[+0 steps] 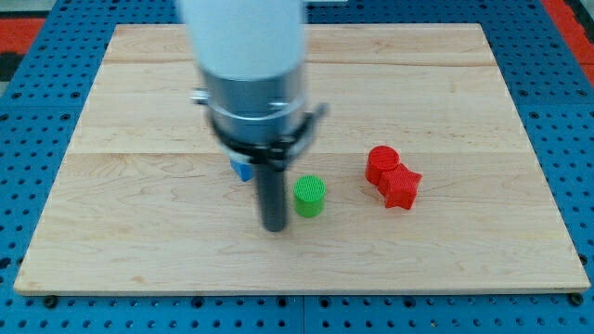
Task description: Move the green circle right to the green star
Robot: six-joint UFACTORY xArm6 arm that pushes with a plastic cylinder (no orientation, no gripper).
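The green circle (310,196), a short green cylinder, stands on the wooden board (139,232) just below the middle. My tip (275,226) rests on the board close to the circle's left side, with a thin gap between them. No green star shows in this view; the arm's body may hide part of the board. A blue block (241,170) peeks out behind the rod to its left, its shape mostly hidden.
A red circle (380,164) and a red star (402,186) sit touching each other to the right of the green circle. The arm's grey and white body (249,74) covers the board's upper middle. A blue pegboard (28,111) surrounds the board.
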